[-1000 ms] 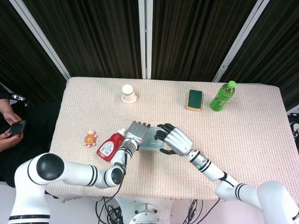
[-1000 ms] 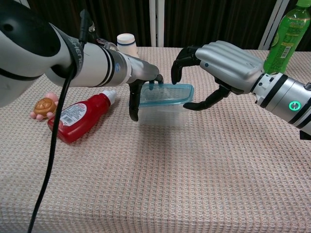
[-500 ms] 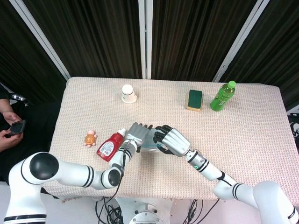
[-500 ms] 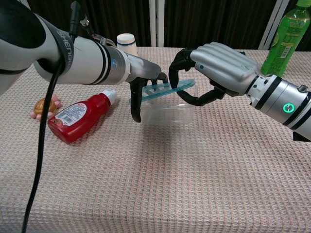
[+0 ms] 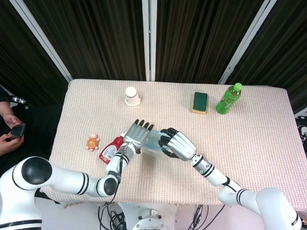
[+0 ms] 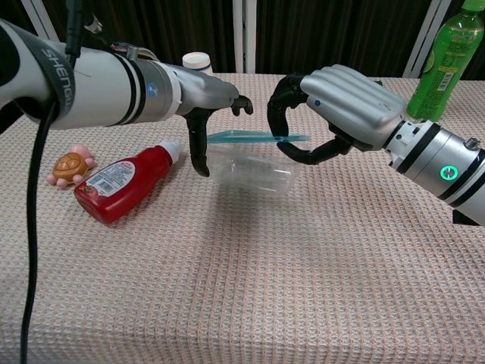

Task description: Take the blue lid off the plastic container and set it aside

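Fingers of right hand (image 6: pixel 333 114) pinch blue lid (image 6: pixel 258 137), hiding its right edge; left hand (image 6: pixel 204 106) spread.

Ketchup bottle (image 6: pixel 125 184) near left hand (image 6: pixel 203 102); bare cloth (image 6: pixel 250 288) in front.

The thin blue lid (image 6: pixel 254 137) lies nearly level just above the clear plastic container (image 6: pixel 250 168), near the bench's middle.
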`<state>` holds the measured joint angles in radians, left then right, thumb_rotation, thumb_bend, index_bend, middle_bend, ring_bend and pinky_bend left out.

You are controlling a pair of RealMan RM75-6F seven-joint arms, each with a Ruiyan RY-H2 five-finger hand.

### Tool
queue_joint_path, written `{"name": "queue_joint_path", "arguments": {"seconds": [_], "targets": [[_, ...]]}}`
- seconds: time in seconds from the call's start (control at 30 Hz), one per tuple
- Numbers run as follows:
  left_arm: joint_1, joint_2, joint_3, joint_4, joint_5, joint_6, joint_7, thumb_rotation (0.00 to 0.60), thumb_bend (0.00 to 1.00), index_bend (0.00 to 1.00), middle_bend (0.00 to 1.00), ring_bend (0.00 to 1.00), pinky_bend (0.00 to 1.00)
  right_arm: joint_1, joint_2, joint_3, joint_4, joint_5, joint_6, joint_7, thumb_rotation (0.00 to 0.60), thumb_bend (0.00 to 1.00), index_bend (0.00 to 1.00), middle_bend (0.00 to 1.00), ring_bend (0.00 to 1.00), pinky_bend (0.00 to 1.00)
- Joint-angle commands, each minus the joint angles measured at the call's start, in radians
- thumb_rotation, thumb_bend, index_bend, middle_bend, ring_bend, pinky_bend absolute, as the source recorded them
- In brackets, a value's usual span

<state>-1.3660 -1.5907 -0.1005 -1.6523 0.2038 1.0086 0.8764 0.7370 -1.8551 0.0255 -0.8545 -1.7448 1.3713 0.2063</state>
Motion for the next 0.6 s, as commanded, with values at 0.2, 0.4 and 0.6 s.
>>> {"name": "queue_joint_path", "arguments": {"seconds": [0.2,0.4,0.6], "targets": [[0.062,0.054,0.02,-0.06,0.074,0.032,-0.043,0.6,0.02,0.0,0.05,0.0,0.09,0.002,-0.012,0.009,0.023,-0.007,0.035,-0.018,0.6,0.34,1.0,0.57,0.29,0.36],[0.118,0.095,0.044,-0.092,0.12,0.047,-0.081,0.6,0.02,0.0,0.05,0.0,0.09,0.004,-0.006,0.018,0.032,-0.014,0.068,-0.061,0.6,0.34,1.0,0.58,0.3,0.35],[0.187,0.156,0.067,-0.119,0.188,0.079,-0.133,0.6,0.02,0.0,0.04,0.0,0.09,-0.001,0.015,0.043,0.027,-0.01,0.115,-0.112,0.6,0.34,1.0,0.6,0.31,0.34]]}}
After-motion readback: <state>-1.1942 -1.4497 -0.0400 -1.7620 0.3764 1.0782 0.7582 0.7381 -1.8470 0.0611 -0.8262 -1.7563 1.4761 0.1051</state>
